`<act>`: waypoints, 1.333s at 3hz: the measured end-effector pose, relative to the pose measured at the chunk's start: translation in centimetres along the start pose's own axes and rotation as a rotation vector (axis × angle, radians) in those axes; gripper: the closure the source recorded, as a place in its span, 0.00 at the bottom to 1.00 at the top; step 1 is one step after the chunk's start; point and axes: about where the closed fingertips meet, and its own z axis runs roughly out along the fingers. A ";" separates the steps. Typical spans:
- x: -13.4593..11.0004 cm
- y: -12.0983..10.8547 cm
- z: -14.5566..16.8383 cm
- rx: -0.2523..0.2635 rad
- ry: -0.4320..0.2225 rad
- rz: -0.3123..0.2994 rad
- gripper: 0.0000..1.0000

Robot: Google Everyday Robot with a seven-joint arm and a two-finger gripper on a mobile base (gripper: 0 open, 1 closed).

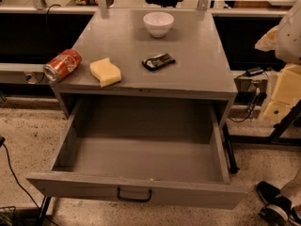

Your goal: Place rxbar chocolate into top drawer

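Note:
The rxbar chocolate (158, 61) is a small flat black bar with pale markings. It lies on the grey cabinet top (197, 69), right of centre and near the front edge. The top drawer (141, 189) is pulled wide open below it, with a black handle (134, 196) on its front panel, and its inside looks empty. My arm and gripper (281, 98) show as pale cream and white parts at the right edge, to the right of the cabinet and away from the bar. Nothing shows in the gripper.
A red soda can (62, 65) lies on its side at the left front of the top. A yellow sponge (105, 72) sits beside it. A white bowl (158, 23) stands at the back centre. A person's shoe (275, 206) and cables are on the floor at right.

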 end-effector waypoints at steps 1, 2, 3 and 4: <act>0.0 0.0 0.0 0.000 0.000 0.000 0.00; -0.4 0.0 0.1 -0.003 -0.009 -0.015 0.00; -3.5 -1.5 0.8 0.009 -0.005 -0.151 0.00; -6.7 -3.6 1.7 0.037 -0.042 -0.284 0.00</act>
